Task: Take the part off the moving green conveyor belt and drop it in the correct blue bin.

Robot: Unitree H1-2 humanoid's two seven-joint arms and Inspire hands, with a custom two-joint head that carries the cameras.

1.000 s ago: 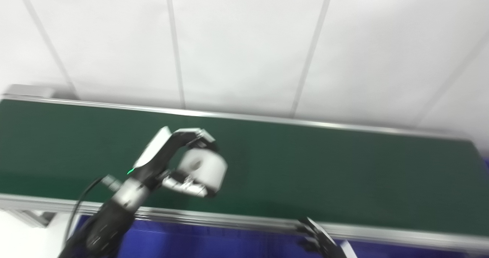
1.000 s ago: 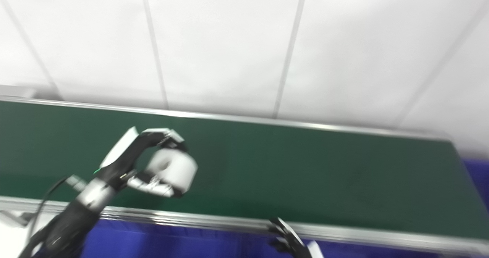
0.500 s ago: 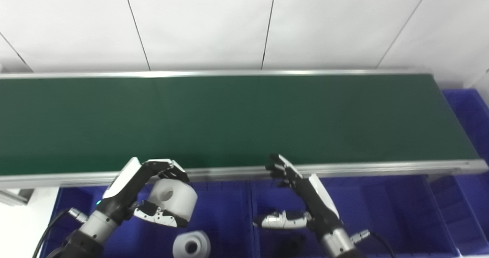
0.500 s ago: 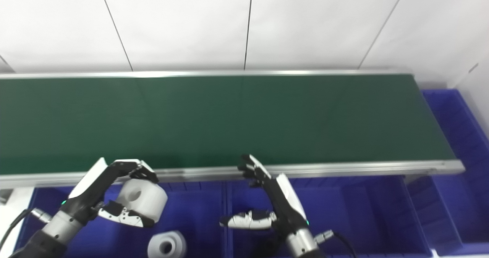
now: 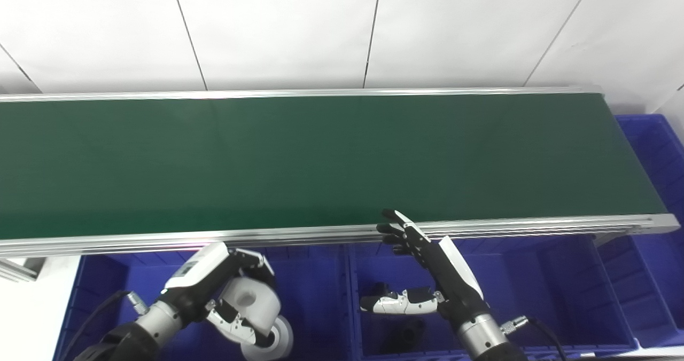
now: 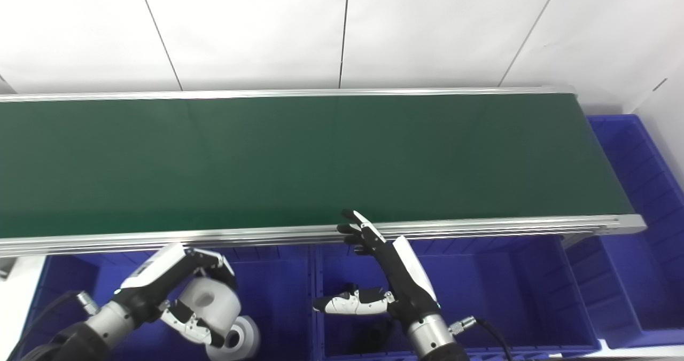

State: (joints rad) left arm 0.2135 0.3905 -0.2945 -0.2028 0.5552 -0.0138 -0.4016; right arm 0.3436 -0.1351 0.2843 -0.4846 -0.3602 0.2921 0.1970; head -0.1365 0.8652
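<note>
My left hand [image 5: 214, 286] is shut on a white cylindrical part with a hole in its face [image 5: 254, 305]. It holds the part low inside the left blue bin [image 5: 315, 297], just above a second white cylinder [image 5: 280, 342] lying in that bin. My right hand [image 5: 427, 275] is open and empty, fingers spread, over the middle blue bin [image 5: 502, 281], with its fingertips at the belt's near rail. The green conveyor belt [image 5: 320, 158] carries nothing in view.
A dark part [image 5: 403, 334] lies in the middle bin below my right hand. More blue bins [image 5: 654, 147] stand at the right end of the belt. The aluminium rail [image 5: 534, 225] edges the belt's near side. A white panelled wall is behind.
The camera tilted down from the belt to the bins. My left hand carried the white part off the belt and lowered it into the left bin. My right hand stayed open.
</note>
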